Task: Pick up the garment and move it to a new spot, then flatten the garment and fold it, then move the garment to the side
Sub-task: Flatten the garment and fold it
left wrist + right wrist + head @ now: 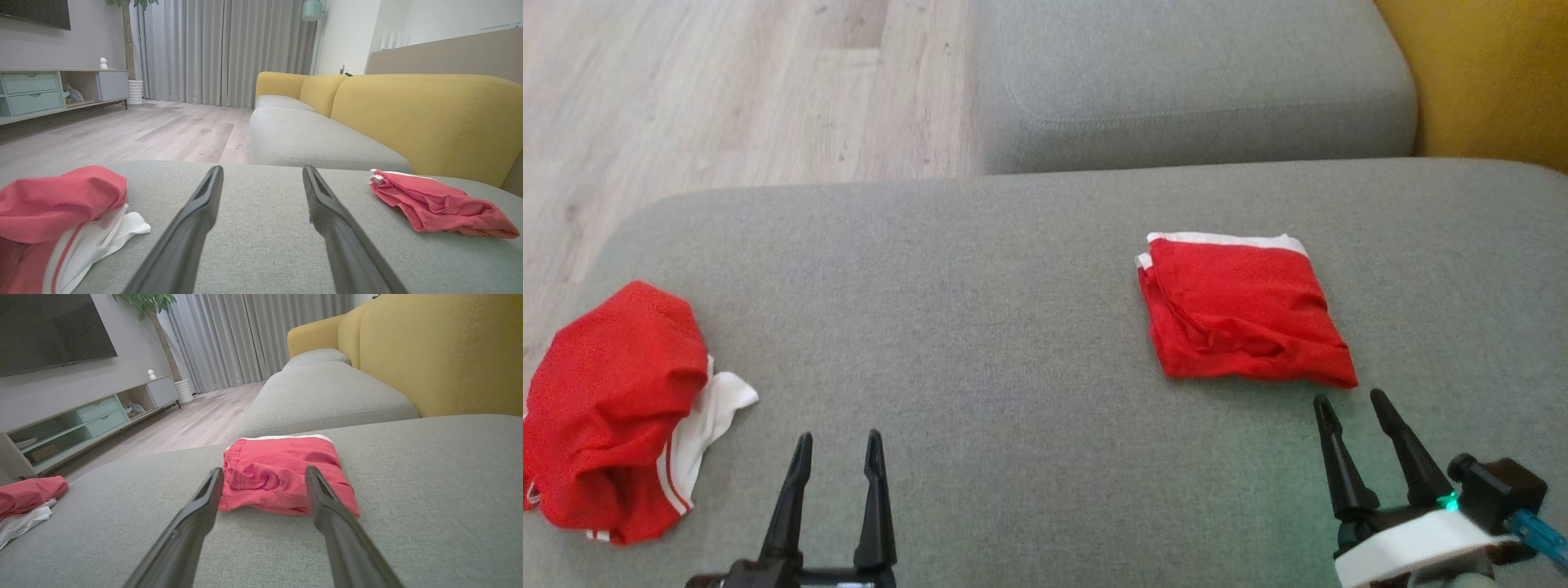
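Long black tapered fingers on left claw (839, 435) and right claw (1348, 397)
Behind the right claw: white collar (1413, 539), green light (1446, 500), black block (1499, 486), blue plug (1539, 535).

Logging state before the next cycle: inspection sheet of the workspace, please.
Surface: cushion, grey, bare between the two garments.
Job's things: folded garment, red, flat at the right; crumpled garment, red and white, at the left edge.
Clutter: nothing seen.
Hands: left hand open, empty, over the cushion; right hand open, empty, just short of the folded garment.
Cables: what looks like a blue lead at the right wrist, clear of the cloth.
Surroundings: floor, wood; sofa back, yellow; TV unit; curtains.
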